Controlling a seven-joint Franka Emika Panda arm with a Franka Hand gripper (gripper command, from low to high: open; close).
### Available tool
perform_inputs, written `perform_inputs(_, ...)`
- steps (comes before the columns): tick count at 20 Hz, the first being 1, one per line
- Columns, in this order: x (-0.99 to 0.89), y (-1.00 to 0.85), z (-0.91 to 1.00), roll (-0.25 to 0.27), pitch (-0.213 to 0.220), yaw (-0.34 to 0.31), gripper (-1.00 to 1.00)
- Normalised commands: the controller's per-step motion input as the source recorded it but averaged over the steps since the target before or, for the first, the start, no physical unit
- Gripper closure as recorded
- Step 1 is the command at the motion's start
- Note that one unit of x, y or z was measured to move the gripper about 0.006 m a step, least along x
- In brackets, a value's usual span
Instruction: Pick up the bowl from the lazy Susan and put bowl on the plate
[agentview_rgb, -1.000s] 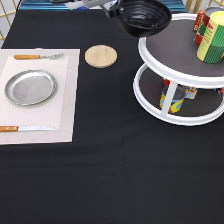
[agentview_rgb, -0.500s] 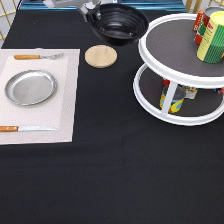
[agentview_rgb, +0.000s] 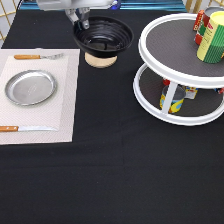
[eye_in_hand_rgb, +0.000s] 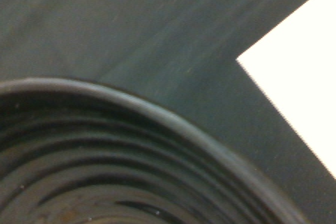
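The bowl (agentview_rgb: 103, 36) hid most of the wooden disc (agentview_rgb: 100, 60); the arm was cut off at the exterior view's top, and cans (agentview_rgb: 210, 35) at its right edge

— What kind of place do we see here?

— We see a table set up like a dining spot, but it looks like a robot test room. A black cloth (agentview_rgb: 115, 170) covers the table.

— What makes it look like dinner?

— We see a pale mat (agentview_rgb: 60, 105) with a silver plate (agentview_rgb: 30, 87), a fork (agentview_rgb: 37, 56) and a knife (agentview_rgb: 25, 128).

— And the test room part?

— We see a robot arm (agentview_rgb: 75, 5) at the exterior view's top, and a lazy Susan (agentview_rgb: 175, 75) with cans (agentview_rgb: 212, 35).
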Motion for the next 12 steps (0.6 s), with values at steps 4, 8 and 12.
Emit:
perform_inputs(4,-0.21,-0.5,-0.14,0.0,-0.004,-0.2,1.0)
perform_inputs(8,-0.24,-0.52,-0.07,0.0,0.022,-0.192,1.0)
perform_inputs(12,-0.28,-0.46,-0.12,0.0,0.014,-0.214,1.0)
